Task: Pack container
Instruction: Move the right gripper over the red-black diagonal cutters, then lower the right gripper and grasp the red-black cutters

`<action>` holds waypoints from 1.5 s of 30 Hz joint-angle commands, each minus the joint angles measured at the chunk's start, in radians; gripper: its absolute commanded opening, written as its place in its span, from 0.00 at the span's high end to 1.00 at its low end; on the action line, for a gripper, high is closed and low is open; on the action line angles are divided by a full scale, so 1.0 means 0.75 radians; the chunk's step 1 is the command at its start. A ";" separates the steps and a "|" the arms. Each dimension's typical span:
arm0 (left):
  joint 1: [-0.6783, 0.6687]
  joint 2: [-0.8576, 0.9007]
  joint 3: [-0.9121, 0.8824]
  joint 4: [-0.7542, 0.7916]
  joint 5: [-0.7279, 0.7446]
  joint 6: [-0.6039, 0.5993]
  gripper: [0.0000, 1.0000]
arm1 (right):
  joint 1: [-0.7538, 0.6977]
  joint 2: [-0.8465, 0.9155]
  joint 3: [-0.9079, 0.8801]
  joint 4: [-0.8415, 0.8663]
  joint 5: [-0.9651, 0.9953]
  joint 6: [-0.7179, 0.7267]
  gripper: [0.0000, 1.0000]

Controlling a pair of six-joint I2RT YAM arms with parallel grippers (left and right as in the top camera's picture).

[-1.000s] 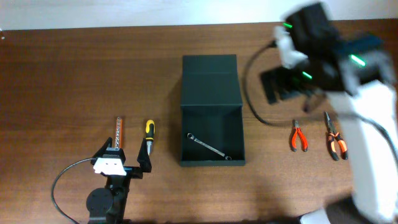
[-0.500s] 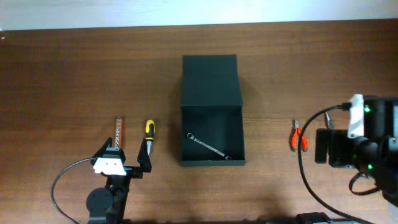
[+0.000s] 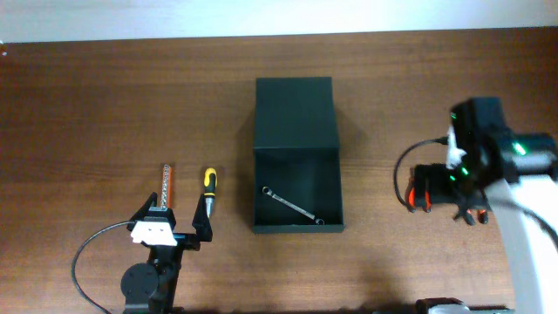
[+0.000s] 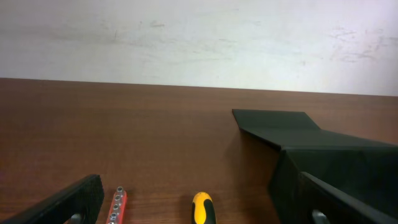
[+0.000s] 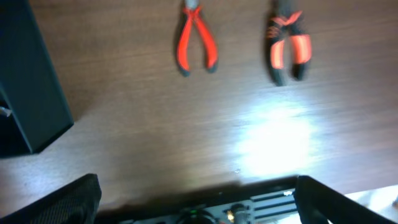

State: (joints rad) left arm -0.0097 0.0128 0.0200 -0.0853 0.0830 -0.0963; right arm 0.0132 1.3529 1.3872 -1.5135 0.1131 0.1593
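The container is a dark box in the middle of the table, open, with its flap lid laid back. A silver wrench lies inside it. My right gripper hovers open and empty over the red pliers; the right wrist view shows the red pliers, the orange-black pliers and the container's corner. My left gripper is open and empty, just in front of a yellow-black screwdriver and a red bit holder.
The left wrist view shows the screwdriver handle, the bit holder and the container's side to the right. The orange-black pliers lie partly under the right arm. Cables trail from both arms.
The right arm has swung from the back right toward the front and now sits over the pliers. The left arm, tools and container have not moved.
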 commanded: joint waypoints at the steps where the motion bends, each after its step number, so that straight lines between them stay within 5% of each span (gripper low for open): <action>1: 0.008 -0.009 -0.006 0.001 0.020 0.021 0.01 | -0.009 0.172 -0.017 0.031 -0.102 0.013 0.01; 10: 0.008 -0.009 -0.006 0.001 0.020 0.021 0.01 | -0.009 0.475 -0.020 0.199 -0.181 -0.028 0.01; 21: 0.008 -0.009 -0.006 0.001 0.020 0.021 0.01 | -0.012 0.473 -0.035 0.404 -0.273 -0.136 0.01; 45: 0.008 -0.009 -0.006 0.001 0.020 0.021 0.01 | -0.012 0.473 -0.397 0.709 -0.100 0.008 0.01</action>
State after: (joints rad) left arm -0.0097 0.0128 0.0200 -0.0853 0.0830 -0.0963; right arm 0.0124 1.7142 1.0988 -0.9882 -0.0227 0.1093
